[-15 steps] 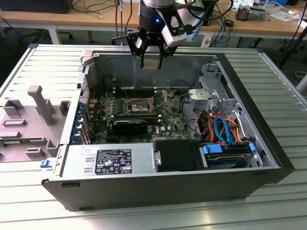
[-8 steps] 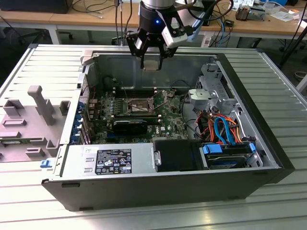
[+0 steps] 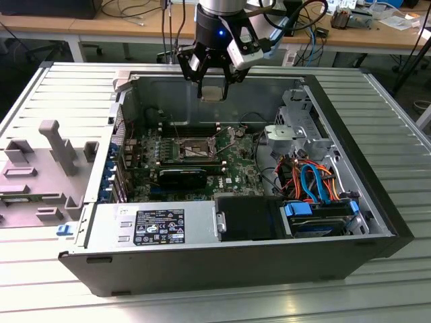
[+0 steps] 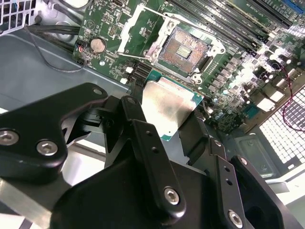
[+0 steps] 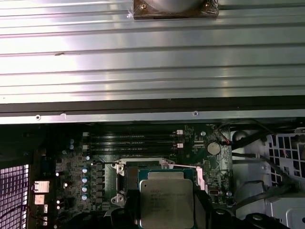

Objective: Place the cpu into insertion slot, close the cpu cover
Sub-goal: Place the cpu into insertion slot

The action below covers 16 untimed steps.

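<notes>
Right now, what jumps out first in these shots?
The cpu, clamped between the jaws, hangs above the open computer case in the exterior view. Lower down, in the second wrist view, the insertion slot sits bare on the green motherboard, contacts exposed.

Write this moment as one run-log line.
pincer: shut on cpu | insertion slot: empty | cpu cover: open

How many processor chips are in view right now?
1. The chip sits clamped in the gripper over the open case; the socket is bare. Another could lie hidden under cables.
</notes>
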Tool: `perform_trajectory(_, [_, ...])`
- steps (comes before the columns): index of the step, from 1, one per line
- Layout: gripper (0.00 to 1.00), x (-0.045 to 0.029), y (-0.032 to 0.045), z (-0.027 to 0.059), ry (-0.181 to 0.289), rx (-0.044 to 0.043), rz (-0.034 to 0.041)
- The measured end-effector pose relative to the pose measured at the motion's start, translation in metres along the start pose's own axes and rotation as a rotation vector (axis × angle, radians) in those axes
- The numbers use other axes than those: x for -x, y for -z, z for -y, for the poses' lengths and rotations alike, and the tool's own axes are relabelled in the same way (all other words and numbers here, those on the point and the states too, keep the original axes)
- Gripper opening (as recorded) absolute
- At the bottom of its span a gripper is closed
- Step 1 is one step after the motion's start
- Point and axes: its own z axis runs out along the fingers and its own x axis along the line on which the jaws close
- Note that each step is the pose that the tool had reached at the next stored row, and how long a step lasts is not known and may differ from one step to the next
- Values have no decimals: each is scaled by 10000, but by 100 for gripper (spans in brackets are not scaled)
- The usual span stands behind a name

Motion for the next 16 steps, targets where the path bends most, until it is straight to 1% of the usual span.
perform_trajectory(16, [55, -1, -36, 10, 1, 1, 1])
